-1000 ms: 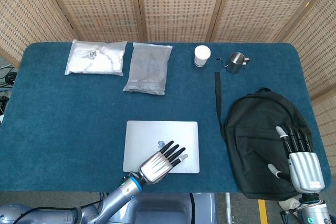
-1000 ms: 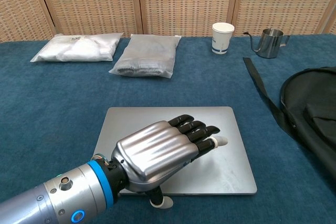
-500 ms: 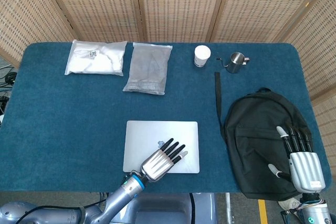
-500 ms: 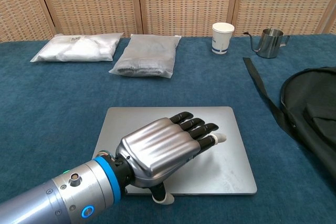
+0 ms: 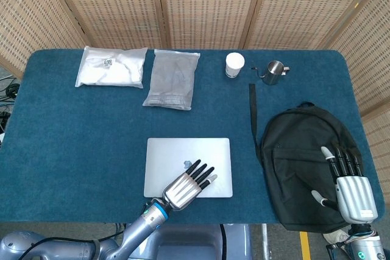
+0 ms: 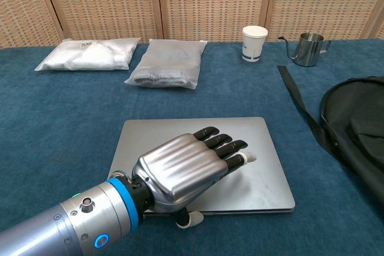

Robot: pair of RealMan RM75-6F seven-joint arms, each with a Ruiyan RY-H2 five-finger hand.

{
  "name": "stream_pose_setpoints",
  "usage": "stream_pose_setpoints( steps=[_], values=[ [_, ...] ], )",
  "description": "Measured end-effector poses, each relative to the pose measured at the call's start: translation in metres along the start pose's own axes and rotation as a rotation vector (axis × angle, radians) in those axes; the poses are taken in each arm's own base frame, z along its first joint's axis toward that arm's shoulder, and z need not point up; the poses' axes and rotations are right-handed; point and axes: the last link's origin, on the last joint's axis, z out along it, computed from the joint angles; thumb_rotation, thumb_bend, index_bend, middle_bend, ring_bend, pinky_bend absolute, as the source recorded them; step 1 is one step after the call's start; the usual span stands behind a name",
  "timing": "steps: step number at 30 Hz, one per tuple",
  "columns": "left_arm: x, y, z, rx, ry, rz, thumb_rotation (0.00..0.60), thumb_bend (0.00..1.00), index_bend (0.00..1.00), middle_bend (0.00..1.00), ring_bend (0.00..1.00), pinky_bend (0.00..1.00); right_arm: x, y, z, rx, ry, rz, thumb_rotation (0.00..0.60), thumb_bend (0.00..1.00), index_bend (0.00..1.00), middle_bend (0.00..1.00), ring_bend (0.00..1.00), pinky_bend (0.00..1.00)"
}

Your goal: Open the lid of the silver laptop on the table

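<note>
The silver laptop [image 5: 183, 156] lies near the table's front edge, seen closer in the chest view [image 6: 198, 133]. Its lid is lifted a crack at the front, with a dark gap under the edge. My left hand [image 5: 186, 187] lies on the lid's front part, fingers flat on top [image 6: 186, 169], while the thumb [image 6: 191, 220] hooks under the front edge. My right hand [image 5: 350, 181] hovers over the black backpack at the right, fingers apart and holding nothing.
A black backpack [image 5: 298, 150] fills the right side, its strap [image 5: 252, 111] running toward the back. A white cup [image 5: 234, 64] and a steel pitcher [image 5: 275, 72] stand at the back. Two plastic bags [image 5: 111, 66] [image 5: 172, 78] lie at the back left.
My left hand has barely moved, and its thumb is still under the front edge. The lid's front has risen a little off the base. The right hand stays put.
</note>
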Motion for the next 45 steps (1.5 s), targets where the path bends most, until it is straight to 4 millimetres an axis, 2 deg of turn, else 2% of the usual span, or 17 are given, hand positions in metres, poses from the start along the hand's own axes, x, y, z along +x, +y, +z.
stream_pose_setpoints(
  steps=[13, 17, 21, 29, 39, 41, 45],
  values=[
    [0.004, -0.006, 0.000, 0.021, 0.015, 0.022, 0.600, 0.48, 0.00, 0.00, 0.00, 0.00, 0.000, 0.001, 0.000, -0.001, -0.004, 0.010, 0.600, 0.00, 0.00, 0.00, 0.00, 0.00],
    [0.011, -0.007, 0.003, 0.047, 0.053, 0.010, 0.600, 0.51, 0.00, 0.00, 0.00, 0.00, 0.001, 0.001, 0.000, 0.001, -0.005, 0.015, 0.600, 0.00, 0.00, 0.00, 0.00, 0.00],
    [0.023, -0.011, 0.010, 0.100, 0.129, -0.027, 0.600, 0.51, 0.00, 0.00, 0.00, 0.00, 0.001, 0.001, 0.000, 0.003, -0.005, 0.020, 0.600, 0.00, 0.00, 0.00, 0.00, 0.00],
    [0.017, -0.026, 0.023, 0.214, 0.138, 0.111, 0.600, 0.52, 0.00, 0.00, 0.00, 0.00, 0.002, 0.003, 0.001, -0.001, -0.010, 0.032, 0.600, 0.00, 0.00, 0.00, 0.00, 0.00],
    [0.021, -0.035, 0.030, 0.269, 0.149, 0.047, 0.600, 0.52, 0.00, 0.00, 0.00, 0.00, 0.000, 0.001, 0.002, 0.014, -0.015, 0.038, 0.600, 0.00, 0.00, 0.00, 0.00, 0.00],
    [0.023, -0.036, 0.030, 0.269, 0.150, 0.042, 0.600, 0.52, 0.00, 0.00, 0.00, 0.00, -0.001, 0.000, 0.002, 0.025, -0.021, 0.046, 0.600, 0.00, 0.04, 0.01, 0.00, 0.00],
    [0.026, -0.038, 0.028, 0.263, 0.152, 0.035, 0.600, 0.52, 0.00, 0.00, 0.00, 0.00, -0.003, -0.003, 0.002, 0.057, -0.046, 0.064, 0.600, 0.00, 0.14, 0.08, 0.00, 0.10]
  ],
)
